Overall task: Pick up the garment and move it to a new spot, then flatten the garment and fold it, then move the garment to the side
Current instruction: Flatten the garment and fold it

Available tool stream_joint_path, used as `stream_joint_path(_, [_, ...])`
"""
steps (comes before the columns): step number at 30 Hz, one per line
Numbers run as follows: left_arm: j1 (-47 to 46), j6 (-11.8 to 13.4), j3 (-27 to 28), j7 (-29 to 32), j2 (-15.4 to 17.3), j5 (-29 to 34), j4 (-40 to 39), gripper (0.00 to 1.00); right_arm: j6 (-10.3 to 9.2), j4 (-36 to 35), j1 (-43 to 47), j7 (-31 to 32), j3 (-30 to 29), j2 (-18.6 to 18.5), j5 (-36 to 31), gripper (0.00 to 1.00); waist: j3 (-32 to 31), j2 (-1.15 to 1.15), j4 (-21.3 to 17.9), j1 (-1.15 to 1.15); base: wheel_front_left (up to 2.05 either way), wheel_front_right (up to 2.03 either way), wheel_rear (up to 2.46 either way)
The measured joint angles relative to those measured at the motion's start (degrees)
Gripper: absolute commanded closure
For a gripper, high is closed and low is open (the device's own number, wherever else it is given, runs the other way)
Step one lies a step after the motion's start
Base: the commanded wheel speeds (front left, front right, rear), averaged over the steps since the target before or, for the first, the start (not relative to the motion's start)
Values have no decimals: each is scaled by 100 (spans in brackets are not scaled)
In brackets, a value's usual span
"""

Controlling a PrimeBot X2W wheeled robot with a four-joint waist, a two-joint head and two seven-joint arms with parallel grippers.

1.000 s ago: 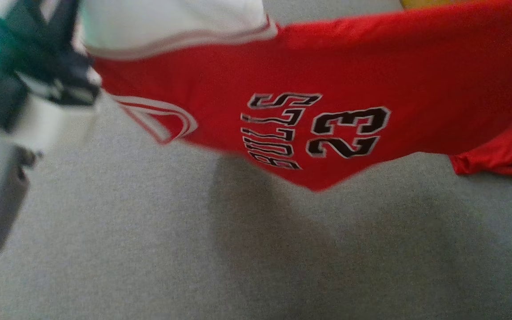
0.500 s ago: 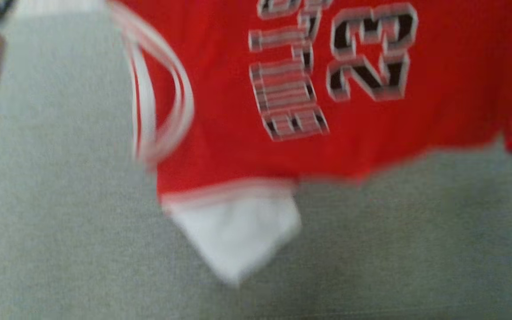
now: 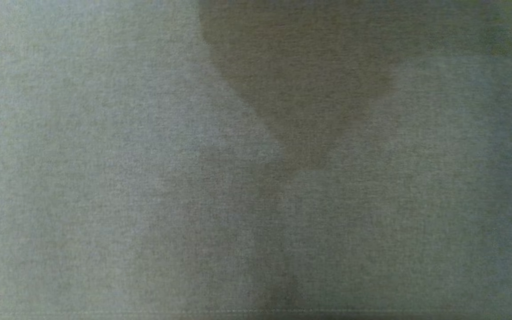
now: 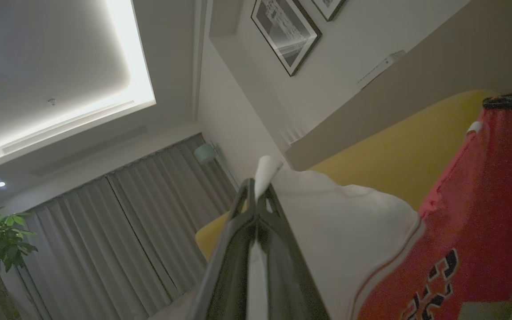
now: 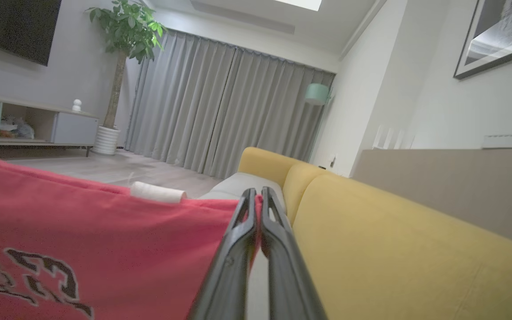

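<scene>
Beside yellow sofa (image 5: 394, 249), red garment (image 5: 105, 231)

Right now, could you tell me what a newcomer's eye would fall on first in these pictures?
The red jersey with black lettering, held up between both claws: the left claw pinches its white panel, the right claw its red edge. The yellow sofa runs along the right of the right wrist view.

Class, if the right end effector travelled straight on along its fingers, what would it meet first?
The right end effector, shut on the red garment, would probably meet the yellow sofa at its far end; depth is unclear.
</scene>
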Motion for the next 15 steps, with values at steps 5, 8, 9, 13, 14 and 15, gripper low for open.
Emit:
stream_joint_path(5, [1595, -46, -132, 2, 260, -182, -448, 100, 0, -274, 1023, 0, 8, -9, 345, 100, 58, 0, 120, 0, 0, 0, 0])
stream_joint_path(8, [2649, -47, -186, 3, 353, -312, -690, 100, 0, -404, 1956, 1, -45, -2, 530, 100, -83, 0, 124, -2, 0, 0, 0])
stream_joint_path(9, [2982, -47, -196, 3, 355, -342, -801, 100, 0, -474, 2280, 1, -102, -14, 571, 100, -140, 1, 132, -4, 0, 0, 0])
stream_joint_path(13, [4294, -52, -411, 3, 356, -361, -1098, 100, 0, -817, 3550, 1, -433, 15, 724, 100, -409, 0, 169, -3, 0, 0, 0])
stream_joint_path(14, [4643, -52, -443, 4, 354, -408, -1141, 100, 0, -911, 3861, 1, -530, 35, 755, 100, -485, 1, 173, -4, 0, 0, 0])
stream_joint_path(15, [5001, -52, -493, 4, 359, -463, -1184, 100, 0, -1015, 4186, 1, -625, 55, 770, 100, -566, 1, 177, -4, 0, 0, 0])
